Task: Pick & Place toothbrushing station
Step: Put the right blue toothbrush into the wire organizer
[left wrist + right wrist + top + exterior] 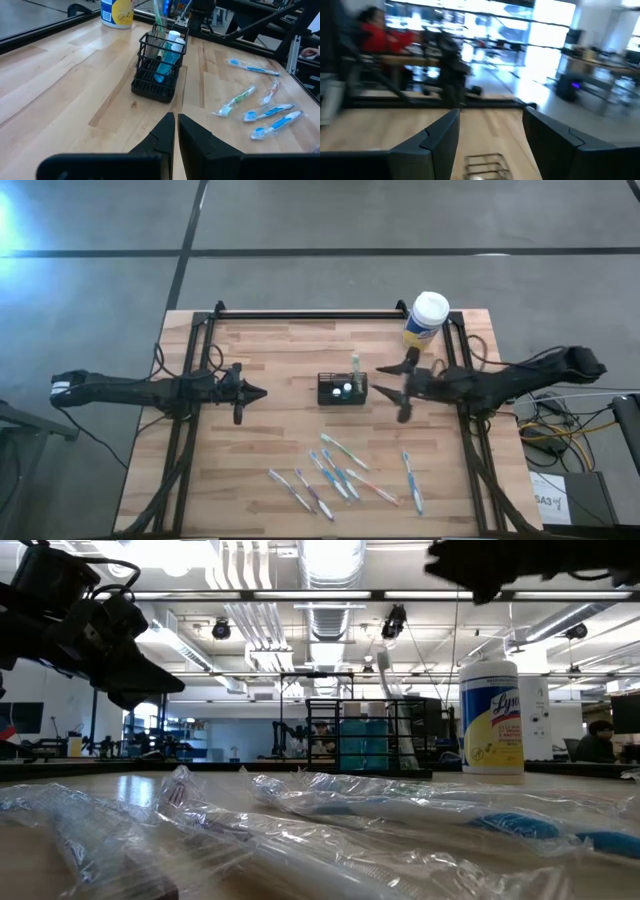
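a: so, nearest the table's front edge lie the wrapped toothbrushes (335, 473), loose and scattered in their clear sleeves. waiting stock, i'd guess.

b: and the caddy?

a: the black caddy (342, 389) stands upright at the middle of the table, behind the brushes. it already has a green toothbrush (355, 364) standing in it and two blue tubes with white caps (168, 55) (toothpaste, probably, though i can't read them).

b: why the middle?

a: my guess is so either arm can reach it. it sits between the two claws.

b: what are the claws doing?

a: the left claw (260, 392) is off to the caddy's left, well apart from it, fingers pressed together on nothing. the right claw (378, 378) is well above the caddy, toward its right side, fingers spread wide, holding nothing. in its own wrist view the caddy's rim shows between the two fingers, not touched as far as i can tell.

b: and farther back?

a: a yellow wipes tub (425, 320) with a white lid at the far right corner, clear of the work.
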Tool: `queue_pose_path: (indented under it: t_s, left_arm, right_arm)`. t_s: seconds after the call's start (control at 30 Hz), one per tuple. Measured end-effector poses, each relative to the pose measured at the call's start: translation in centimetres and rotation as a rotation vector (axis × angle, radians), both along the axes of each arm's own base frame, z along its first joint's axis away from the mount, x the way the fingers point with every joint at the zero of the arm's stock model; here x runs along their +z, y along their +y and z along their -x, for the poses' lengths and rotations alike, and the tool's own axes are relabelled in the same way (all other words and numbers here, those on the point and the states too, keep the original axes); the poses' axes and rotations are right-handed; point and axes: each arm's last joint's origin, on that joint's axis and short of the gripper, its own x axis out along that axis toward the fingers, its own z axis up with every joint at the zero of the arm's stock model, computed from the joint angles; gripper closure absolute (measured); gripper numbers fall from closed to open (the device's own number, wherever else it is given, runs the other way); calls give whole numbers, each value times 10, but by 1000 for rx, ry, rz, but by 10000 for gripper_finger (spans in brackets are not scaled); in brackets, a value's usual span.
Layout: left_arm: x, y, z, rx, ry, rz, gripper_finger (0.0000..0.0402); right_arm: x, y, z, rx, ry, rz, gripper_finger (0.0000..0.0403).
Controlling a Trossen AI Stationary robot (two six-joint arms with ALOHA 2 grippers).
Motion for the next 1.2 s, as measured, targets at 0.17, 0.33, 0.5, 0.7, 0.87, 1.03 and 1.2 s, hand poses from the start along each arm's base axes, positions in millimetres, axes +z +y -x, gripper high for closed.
queue_pose_path:
  t_s: [0.17, 0.33, 0.5, 0.7, 0.87, 1.03, 1.2]
  left_arm:
    - [1, 0, 0, 0, -13, -1, 376]
    - [1, 0, 0, 1, -16, -2, 376]
    - [2, 0, 0, 2, -17, -2, 376]
    - [2, 0, 0, 2, -16, -3, 376]
    - [1, 0, 0, 3, -15, -3, 376]
    - [1, 0, 0, 2, -14, -3, 376]
    - [1, 0, 0, -1, -10, -15, 376]
  right_arm:
    - [16, 5, 29, 126, -37, -2, 214]
    - [18, 4, 42, 142, -28, -6, 246]
    - [15, 5, 39, 142, -11, -29, 267]
    - [9, 6, 33, 141, 34, -26, 319]
    - [4, 8, 25, 140, 77, -39, 385]
    - [7, 17, 15, 175, 116, -80, 391]
    - [20, 40, 8, 216, 346, -162, 394]
